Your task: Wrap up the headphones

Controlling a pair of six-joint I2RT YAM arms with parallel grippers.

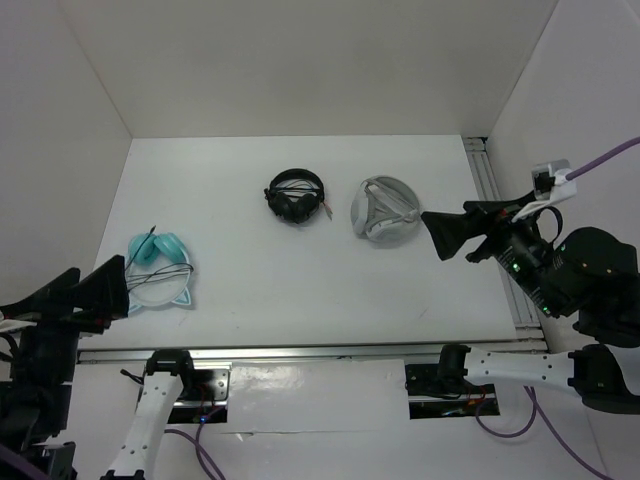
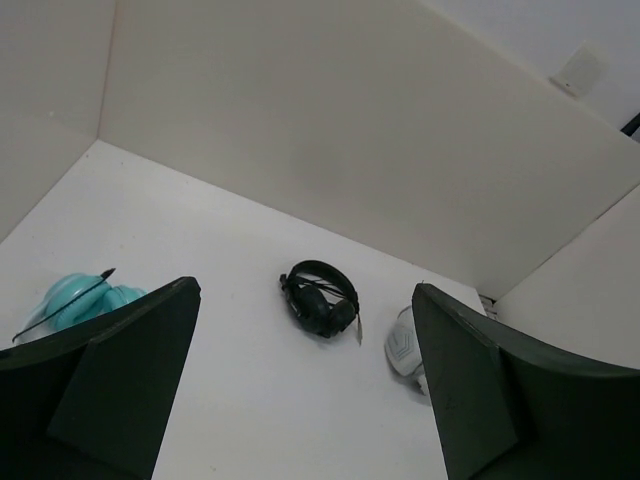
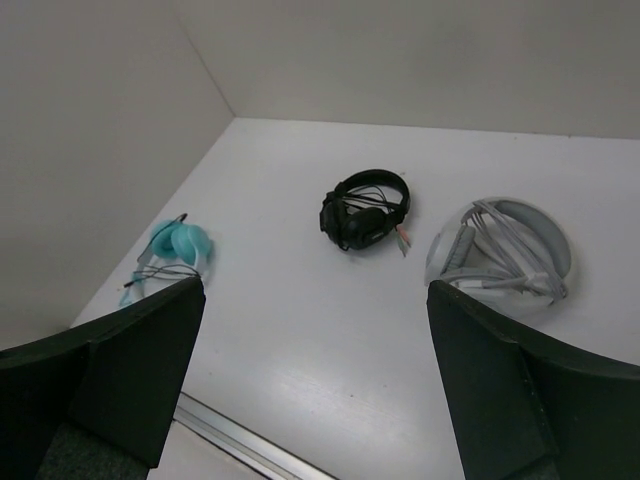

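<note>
I see the headphones [image 1: 160, 265] lying flat on the worktop [image 1: 300, 290], far over on its left side and near the front edge. The teal ear cups sit toward the back, and the pale headband with its two cat ears lies toward the near edge. The thin black cable [image 1: 140, 246] runs across the headband in front of the cups, with its plug end poking out behind them. My left arm [image 1: 70, 310] hangs above the front left corner, just beside the headphones but clear of them, its jaws spread wide and holding nothing. My right arm [image 1: 530, 250] hovers over the right side, jaws likewise spread wide and empty, pointing toward the grey-white headphones [image 1: 383, 210]. The black headphones [image 1: 296, 196] lie just left of those, and both sets are well apart from the teal one
</note>
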